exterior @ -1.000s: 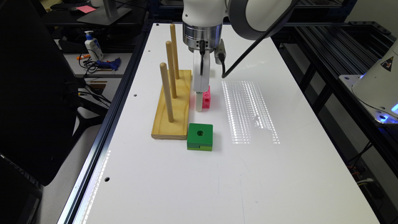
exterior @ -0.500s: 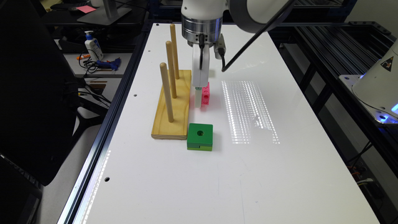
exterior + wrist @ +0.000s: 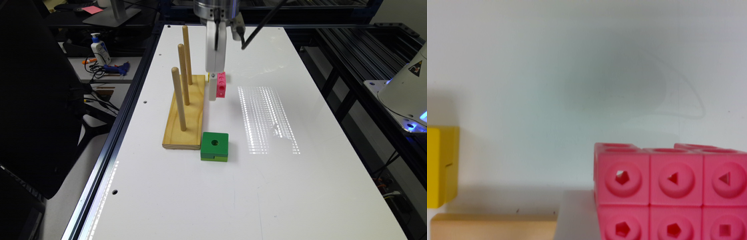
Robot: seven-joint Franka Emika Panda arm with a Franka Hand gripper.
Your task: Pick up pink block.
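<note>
The pink block (image 3: 221,85) is a small bright pink piece of snap-together cubes with round holes. It hangs above the white table (image 3: 267,186), beside the wooden peg stand, with my gripper (image 3: 216,92) shut on it. In the wrist view the pink block (image 3: 672,192) fills the near corner, and its soft shadow lies on the table below it. The white gripper body reaches straight down from the wrist at the far middle of the table.
A wooden base with three upright pegs (image 3: 186,110) stands just to the exterior view's left of the gripper. A yellow block (image 3: 439,165) lies next to the base's far end. A green block (image 3: 215,146) sits at its near end. The arm's black cable (image 3: 257,30) slants down nearby.
The gripper has risen over the last second, and the pink block has gone up with it, off the table. The other blocks and the peg stand have not moved.
</note>
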